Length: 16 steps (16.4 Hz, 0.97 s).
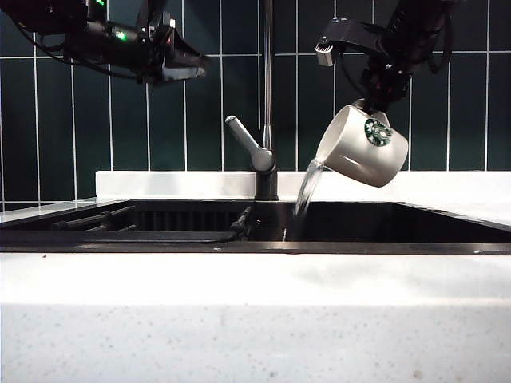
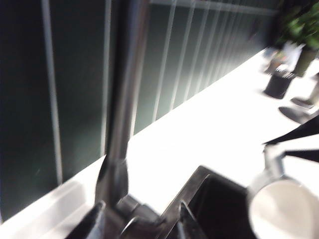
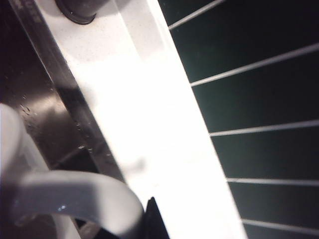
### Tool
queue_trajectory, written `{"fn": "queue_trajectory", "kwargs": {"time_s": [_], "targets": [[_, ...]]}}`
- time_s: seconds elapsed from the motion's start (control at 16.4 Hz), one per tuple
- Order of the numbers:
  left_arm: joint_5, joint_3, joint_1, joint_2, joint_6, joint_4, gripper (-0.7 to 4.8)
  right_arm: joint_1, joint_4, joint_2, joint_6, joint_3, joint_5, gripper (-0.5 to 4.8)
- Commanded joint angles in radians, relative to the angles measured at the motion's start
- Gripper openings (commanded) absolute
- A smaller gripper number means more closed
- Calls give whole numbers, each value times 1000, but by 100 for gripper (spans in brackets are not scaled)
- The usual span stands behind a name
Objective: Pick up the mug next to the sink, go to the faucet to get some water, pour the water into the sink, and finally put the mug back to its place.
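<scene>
Dark sink [image 1: 447, 227], right fingers [image 1: 375, 104] tipping mug [image 1: 363, 148]

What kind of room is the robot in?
Most likely a kitchen. There is a wide dark sink set in a white speckled countertop, a tall dark-grey metal faucet and dark green wall tiles. The right gripper tips a white ceramic mug, pouring water.

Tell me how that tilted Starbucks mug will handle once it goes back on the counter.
The mug, held tilted by the right gripper, looks like rigid glazed ceramic: probably chips if set down hard. Water is streaming into the sink, so it is likely getting lighter, with a wet, slippery rim. Its wide flat base should stand steady. The left gripper hangs open near the faucet.
</scene>
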<state>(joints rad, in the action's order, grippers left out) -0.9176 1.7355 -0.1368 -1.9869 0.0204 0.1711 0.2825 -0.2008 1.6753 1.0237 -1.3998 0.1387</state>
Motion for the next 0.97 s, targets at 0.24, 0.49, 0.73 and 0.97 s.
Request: {"fn": "queue_trajectory", "kwargs": {"time_s": [0.24,0.49,0.73,0.97], "targets": [[24,1,-1,5,-50,-10,182,11,134,-16,397,-11,21,-1],[19,1,-1,5,-47,-96,182,49,184,-15,536,-11,67,0],[12,2,-1,6,6,-122,182,123,252,-16,613,-12,96,2],[12,2,-18,6,14,-150,182,137,250,-16,654,-11,129,3]]}}
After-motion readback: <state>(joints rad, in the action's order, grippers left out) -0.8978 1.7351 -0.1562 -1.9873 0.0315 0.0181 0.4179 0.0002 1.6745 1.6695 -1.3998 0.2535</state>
